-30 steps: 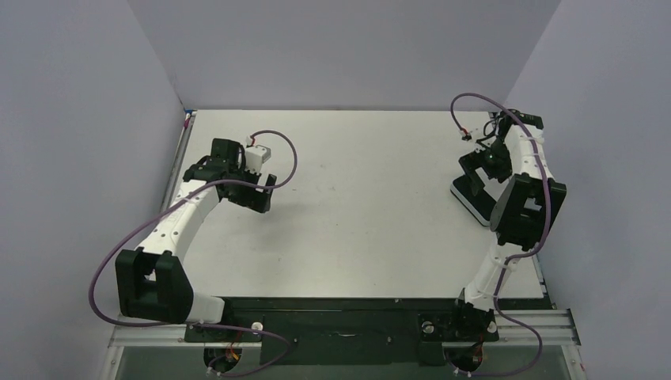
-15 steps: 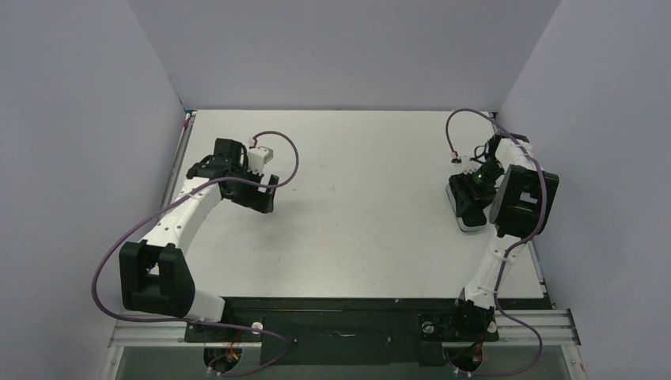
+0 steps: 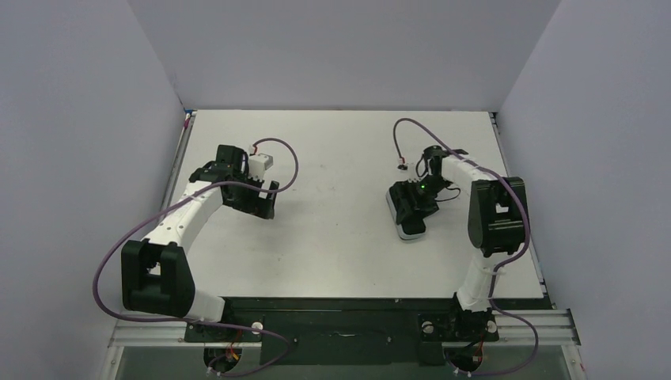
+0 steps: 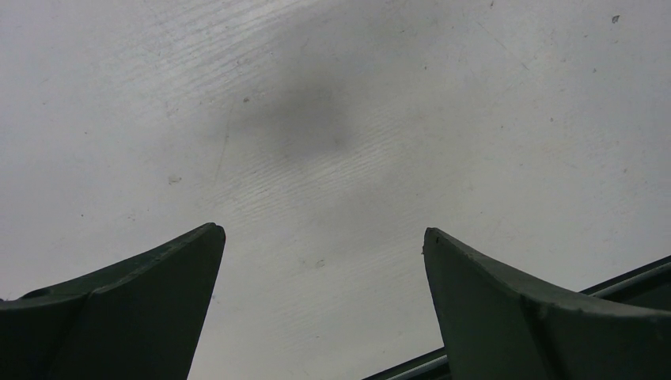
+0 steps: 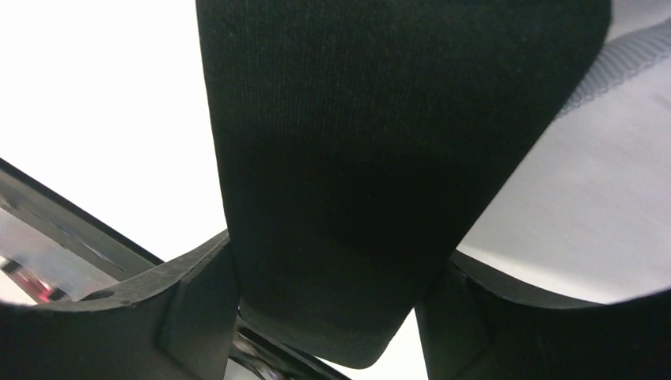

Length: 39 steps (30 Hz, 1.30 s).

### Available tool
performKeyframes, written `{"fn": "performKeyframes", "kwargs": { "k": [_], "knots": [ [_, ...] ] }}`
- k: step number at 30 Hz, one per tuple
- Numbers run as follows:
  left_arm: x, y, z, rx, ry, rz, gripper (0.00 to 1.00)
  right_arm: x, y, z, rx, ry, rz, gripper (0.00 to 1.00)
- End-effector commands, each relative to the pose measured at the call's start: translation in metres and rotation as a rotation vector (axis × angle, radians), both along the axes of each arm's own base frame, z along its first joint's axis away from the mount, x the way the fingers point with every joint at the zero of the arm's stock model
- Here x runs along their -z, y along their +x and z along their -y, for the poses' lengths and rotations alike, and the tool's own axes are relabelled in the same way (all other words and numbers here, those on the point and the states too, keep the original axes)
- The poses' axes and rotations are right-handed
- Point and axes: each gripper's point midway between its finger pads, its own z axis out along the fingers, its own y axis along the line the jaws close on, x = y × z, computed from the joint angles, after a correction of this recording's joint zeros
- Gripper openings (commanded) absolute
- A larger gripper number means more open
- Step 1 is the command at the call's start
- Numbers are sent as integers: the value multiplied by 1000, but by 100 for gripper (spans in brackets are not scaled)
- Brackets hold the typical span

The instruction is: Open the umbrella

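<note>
Two robot arms work over a scuffed white tabletop (image 3: pixel 340 150) enclosed by plain pale grey walls (image 3: pixel 332 47). Right of centre, the folded compact umbrella (image 3: pixel 413 233), black fabric with a pale white edge, lies on the table beneath the black right gripper (image 3: pixel 410 215), which reaches in from the right with its wrist bent low. From the right wrist camera, a broad tongue of the umbrella's (image 5: pixel 332 158) black woven fabric fills the space between the fingers of the right gripper (image 5: pixel 332 261); both dark fingers sit against its sides, the jaws partly closed and gripping it, with pale fabric and a grey ribbed band showing at the upper right. Well apart on the left side of the table, the black left gripper (image 3: pixel 269 198) hangs low over the bare surface. Its wrist camera shows the left gripper (image 4: pixel 320 237) spread wide, its two dark fingertips far apart with nothing between them but the marked tabletop and a soft shadow.
</note>
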Motion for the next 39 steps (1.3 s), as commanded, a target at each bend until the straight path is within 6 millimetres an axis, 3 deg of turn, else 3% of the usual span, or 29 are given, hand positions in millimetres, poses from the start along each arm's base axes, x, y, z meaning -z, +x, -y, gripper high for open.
{"fn": "performKeyframes", "kwargs": {
  "k": [1,5,10,17,20,25,29,32,35,39],
  "knots": [
    [-4,8,9,-14,-53,30,97,-7,31,-86,71,132,151,73],
    [1,5,18,-16,-103,-11,97,-13,27,-132,50,175,156,86],
    [1,11,27,-36,-164,-14,97,-39,10,-168,52,300,134,88],
    [1,30,35,-134,-305,-58,97,-46,-23,-215,-101,383,200,89],
    [1,39,24,-202,-352,-80,97,-55,-32,-248,-163,438,254,89],
    [2,48,1,-311,-379,-86,97,-89,-21,-295,-244,534,374,89],
    [3,45,-7,-335,-373,-79,97,-109,-29,-289,-365,516,392,89],
    [7,41,-3,-334,-391,-58,97,-114,-22,-261,-454,396,476,88],
    [9,39,3,-327,-405,-51,97,-96,13,-223,-423,138,615,87],
    [10,39,6,-328,-407,-41,97,-49,24,-185,-318,-114,556,89]
  ]
}}
